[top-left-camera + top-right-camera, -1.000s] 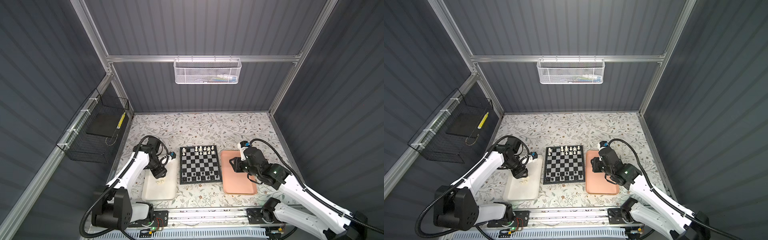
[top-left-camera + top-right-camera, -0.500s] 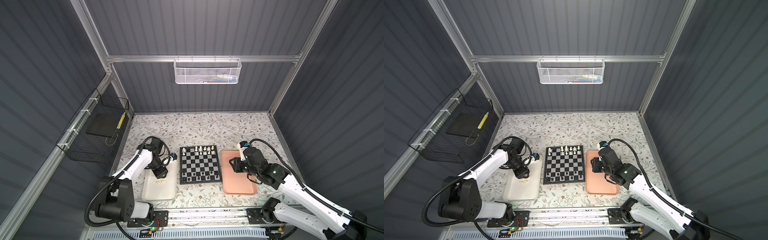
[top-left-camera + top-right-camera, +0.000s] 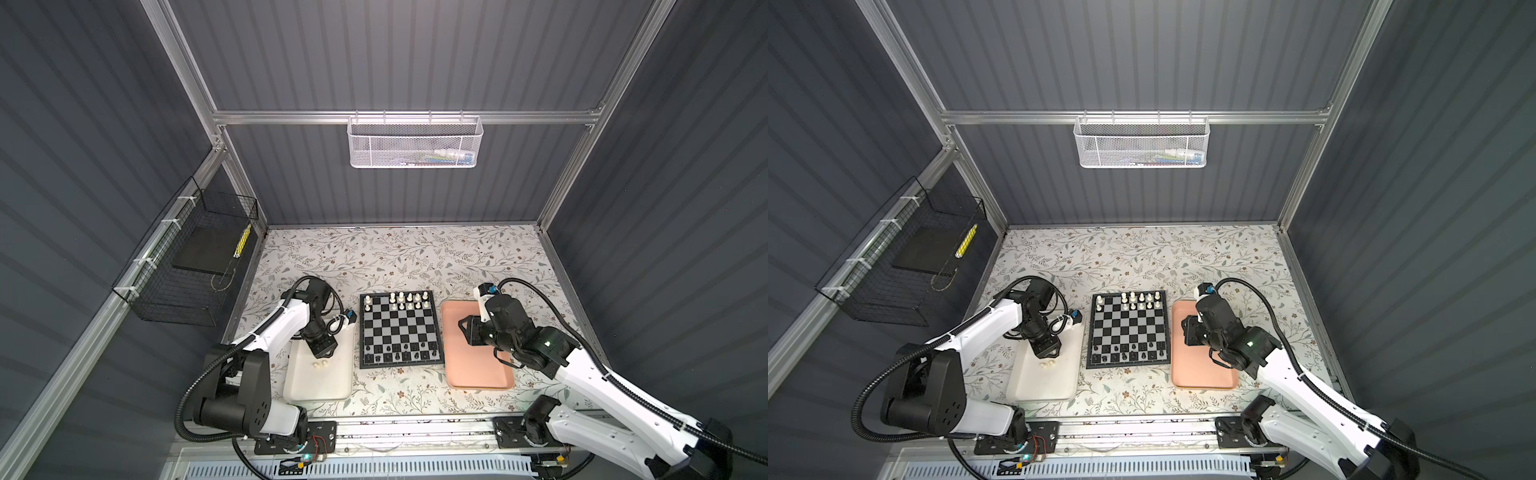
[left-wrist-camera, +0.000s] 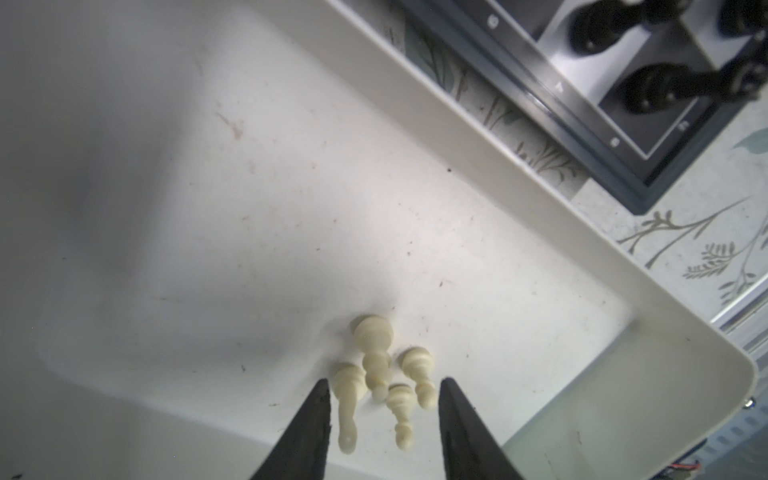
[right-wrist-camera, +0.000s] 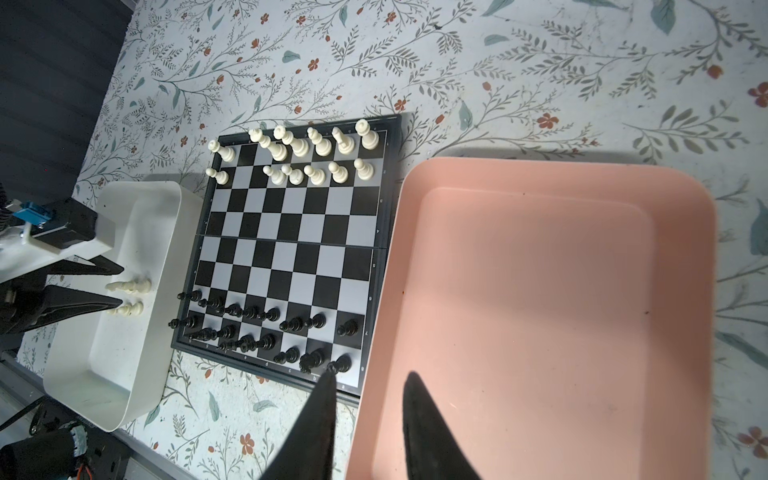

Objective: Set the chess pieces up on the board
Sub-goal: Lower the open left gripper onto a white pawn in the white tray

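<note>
The chess pieces are mostly standing on the board, which is lying between the white tray and the salmon-pink tray. The cream-white ones are lining the two far rows with gaps showing, and the black ones are crowding the two near rows. Four loose cream pieces are lying on their sides in a tight cluster in the white tray, so the step in hand looks like fetching one of them. The left gripper is hovering low over that cluster, fingers apart, straddling it and gripping nothing. The next move probably calls for singling out one piece without dragging its neighbours, then standing it upright in a gap. The right gripper is hanging above the pink tray, fingers parted and empty. Whether the left fingers are touching any piece is not showing. The two smaller loose pieces are pawns, and several black ones are overlapping too closely to place by square.
</note>
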Controlling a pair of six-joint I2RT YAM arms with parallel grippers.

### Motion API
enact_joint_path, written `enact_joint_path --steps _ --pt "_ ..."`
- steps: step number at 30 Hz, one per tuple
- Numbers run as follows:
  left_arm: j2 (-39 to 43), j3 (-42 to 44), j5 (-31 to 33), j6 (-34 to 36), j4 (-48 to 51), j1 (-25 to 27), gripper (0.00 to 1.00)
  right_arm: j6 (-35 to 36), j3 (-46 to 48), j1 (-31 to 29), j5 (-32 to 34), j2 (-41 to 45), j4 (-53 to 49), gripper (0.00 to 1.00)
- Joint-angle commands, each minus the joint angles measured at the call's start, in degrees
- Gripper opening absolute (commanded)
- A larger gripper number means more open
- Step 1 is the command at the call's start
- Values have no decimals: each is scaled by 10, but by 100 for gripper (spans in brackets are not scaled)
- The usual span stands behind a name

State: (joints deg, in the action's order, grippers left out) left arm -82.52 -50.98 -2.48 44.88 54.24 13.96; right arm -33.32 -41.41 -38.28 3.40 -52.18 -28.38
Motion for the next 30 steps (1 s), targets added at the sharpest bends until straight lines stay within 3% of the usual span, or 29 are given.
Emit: enact_joint_path --steps 1,13,30 --pt "-6 8 3 -4 -2 5 43 5 6 2 8 5 -7 31" --pt "-6 23 25 -10 -22 20 37 7 7 2 9 7 -11 31" --pt "8 35 39 -17 -31 37 37 6 14 2 8 12 -10 31"
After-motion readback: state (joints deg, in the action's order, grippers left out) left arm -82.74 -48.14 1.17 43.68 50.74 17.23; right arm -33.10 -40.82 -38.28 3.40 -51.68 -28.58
